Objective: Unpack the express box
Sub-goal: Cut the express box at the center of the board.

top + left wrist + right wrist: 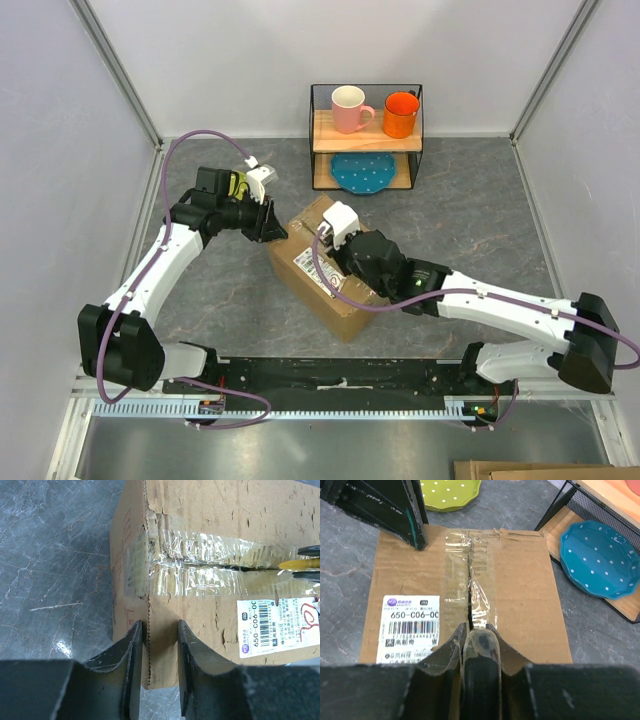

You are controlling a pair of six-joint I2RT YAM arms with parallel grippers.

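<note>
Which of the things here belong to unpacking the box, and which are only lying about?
For the job:
- express box
- its taped seam
- tool held in the right pincer
- left pincer at the box's edge

Lying about:
- rack with pink mug, orange mug, blue plate
- green plate beyond the box

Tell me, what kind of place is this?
Probably a robot test booth, not a real home. White walls close in a table, a left arm and right arm are bolted at its near edge, and a cardboard box and a shelf holding a pink mug look set out for practice.
</note>
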